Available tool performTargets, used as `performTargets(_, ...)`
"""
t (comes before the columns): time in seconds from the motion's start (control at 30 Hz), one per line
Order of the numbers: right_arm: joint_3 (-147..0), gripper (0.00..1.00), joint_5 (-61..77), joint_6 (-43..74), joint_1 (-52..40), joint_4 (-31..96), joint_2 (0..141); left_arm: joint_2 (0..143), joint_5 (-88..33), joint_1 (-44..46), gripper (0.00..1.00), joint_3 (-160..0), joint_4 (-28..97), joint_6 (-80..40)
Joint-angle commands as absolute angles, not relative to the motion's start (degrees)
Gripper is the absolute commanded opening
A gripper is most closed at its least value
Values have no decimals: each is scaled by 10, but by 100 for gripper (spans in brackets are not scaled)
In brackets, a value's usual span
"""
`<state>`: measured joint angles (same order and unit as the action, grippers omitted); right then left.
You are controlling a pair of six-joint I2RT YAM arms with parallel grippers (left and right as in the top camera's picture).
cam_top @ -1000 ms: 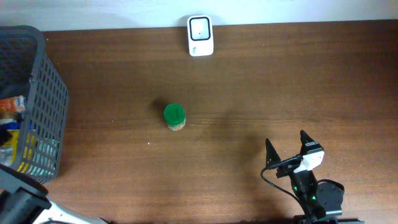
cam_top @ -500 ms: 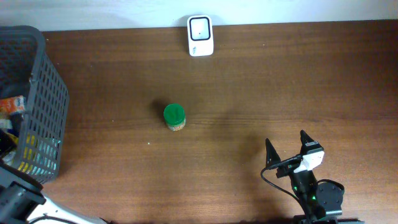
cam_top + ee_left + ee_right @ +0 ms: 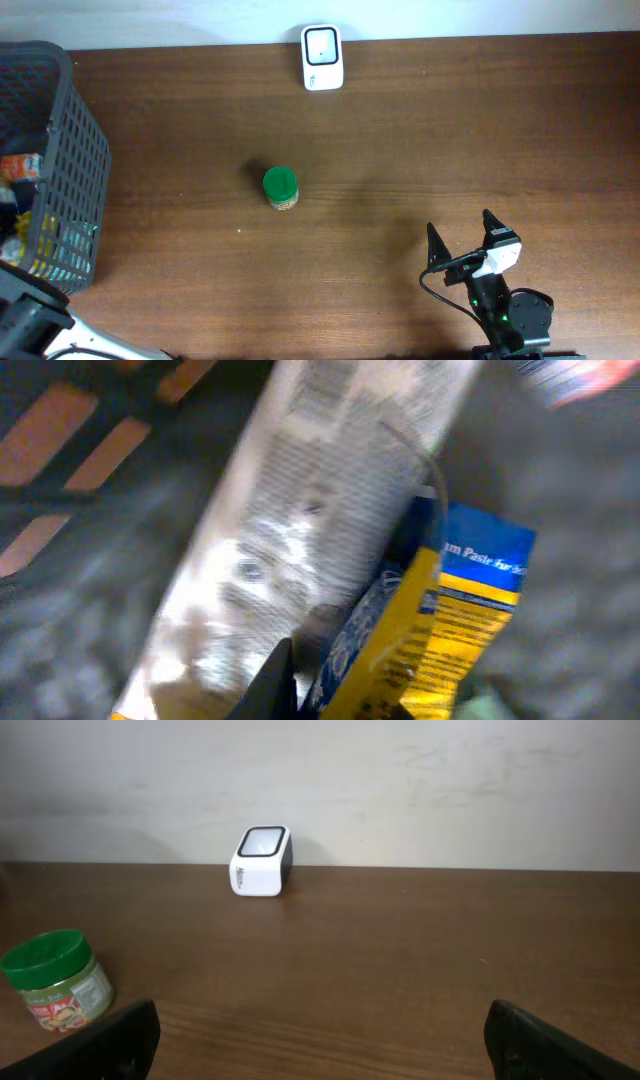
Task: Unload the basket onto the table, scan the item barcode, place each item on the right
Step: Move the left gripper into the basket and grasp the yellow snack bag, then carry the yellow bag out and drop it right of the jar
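I'm down inside the basket (image 3: 60, 130) with the left gripper (image 3: 300, 700), and the wrist view is badly smeared. One dark finger (image 3: 275, 678) shows at the bottom edge. A blue and yellow soft packet sits just to its right, touching or nearly so. A silvery packet (image 3: 320, 510) lies above and ahead of the finger. I can't tell whether those fingers are closed on the blue and yellow packet or only beside it.

I take that packet to be the item, so this is the pick-up, right at the start. Nothing has reached the scanner (image 3: 322, 57) yet, which stands well ahead of the right gripper (image 3: 459, 225), a little left of its centre line.

The right fingers are spread wide with nothing between them. A green-lidded jar (image 3: 281, 187) stands on the table (image 3: 450, 130) ahead of them, off to their left.

Left to do, as I read it: secure the packet, lift it clear, and show its barcode to the scanner.
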<state>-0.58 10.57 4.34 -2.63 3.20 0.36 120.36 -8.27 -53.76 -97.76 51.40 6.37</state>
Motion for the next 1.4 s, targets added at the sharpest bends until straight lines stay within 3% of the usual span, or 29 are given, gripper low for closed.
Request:
performTargets(0.0,-3,98,109,48,-30,36,2,1114,-194,-542,0,-1022,506,5)
performTargets(0.43,-3,98,109,48,-30,36,2,963,-358,-524,0,-1022,456,-50)
performTargets(0.8,-3,98,109,48,-30,36,2,741,-297,-404,0,-1023,370,-69)
performTargets(1.1,-3,98,109,48,-30,36,2,718,-286,-166,0,-1012,515,-74)
performTargets(1.37,-3,98,109,48,-30,36,2,830,-171,83,0,-965,545,-249)
